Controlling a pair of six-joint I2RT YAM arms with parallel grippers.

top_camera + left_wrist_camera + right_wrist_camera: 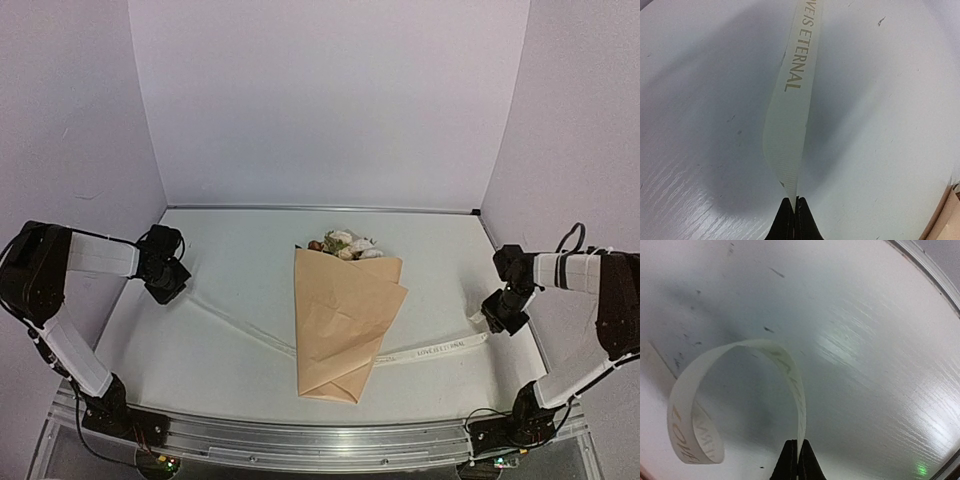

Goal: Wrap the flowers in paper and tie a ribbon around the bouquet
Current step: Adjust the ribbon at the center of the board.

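Left wrist, left end effector (796, 200) pinching ribbon (787, 135), right end effector (798, 442) likewise

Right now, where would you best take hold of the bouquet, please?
Probably its narrow near end, coming from the near side with jaws across its width: the bouquet tapers that way and lies flat, while the flowers crowd the wide far end.

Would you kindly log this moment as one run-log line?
bouquet: wrapped, lying flat | ribbon: passes under bouquet, untied | left tool: shut on ribbon end | right tool: shut on other end
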